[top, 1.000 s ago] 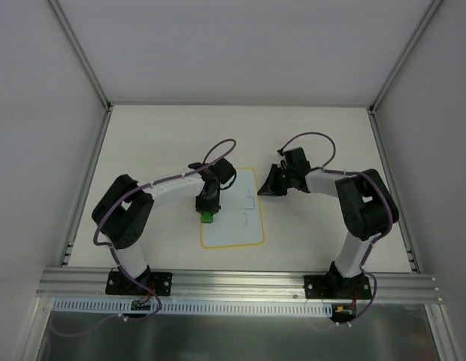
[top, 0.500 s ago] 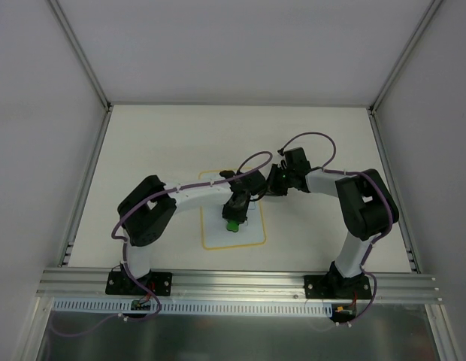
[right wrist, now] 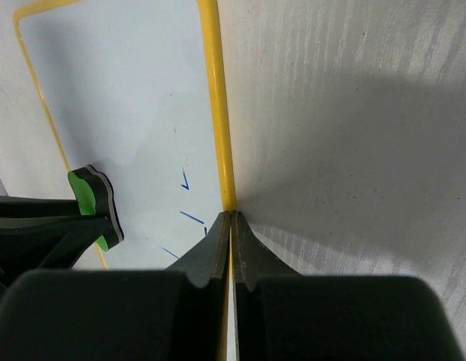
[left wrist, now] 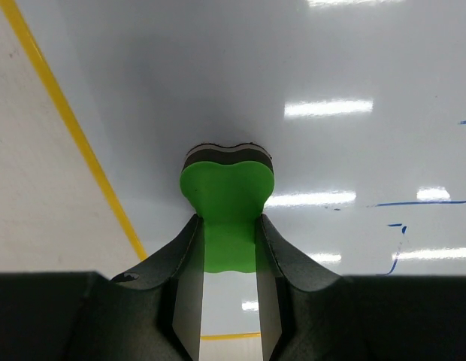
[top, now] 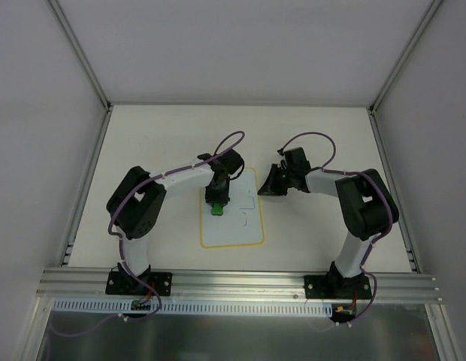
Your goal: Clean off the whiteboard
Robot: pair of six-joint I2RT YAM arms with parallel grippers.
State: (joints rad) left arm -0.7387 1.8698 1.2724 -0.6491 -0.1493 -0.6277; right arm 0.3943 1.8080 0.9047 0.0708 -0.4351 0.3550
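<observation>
The whiteboard (top: pixel 233 233) lies flat mid-table, white with a thin yellow border. Faint blue line marks (top: pixel 249 207) remain on its right half. My left gripper (top: pixel 217 201) is shut on the green eraser (top: pixel 216 210) and holds it down on the board's upper left part. In the left wrist view the eraser (left wrist: pixel 227 188) sits between my fingers on the glossy board (left wrist: pixel 331 60), with blue strokes (left wrist: pixel 421 201) to its right. My right gripper (top: pixel 266 189) is shut, its tips resting on the board's right yellow border (right wrist: pixel 222 113). The right wrist view also shows the eraser (right wrist: pixel 90 197) and blue marks (right wrist: pixel 191 217).
The cream table (top: pixel 158 135) ends at white walls behind and at both sides. A metal rail (top: pixel 240 282) runs along the near edge by the arm bases. Purple cables loop above both wrists.
My left gripper swept the eraser right across the board, then back up and left to the upper left part. The right arm has not moved.
</observation>
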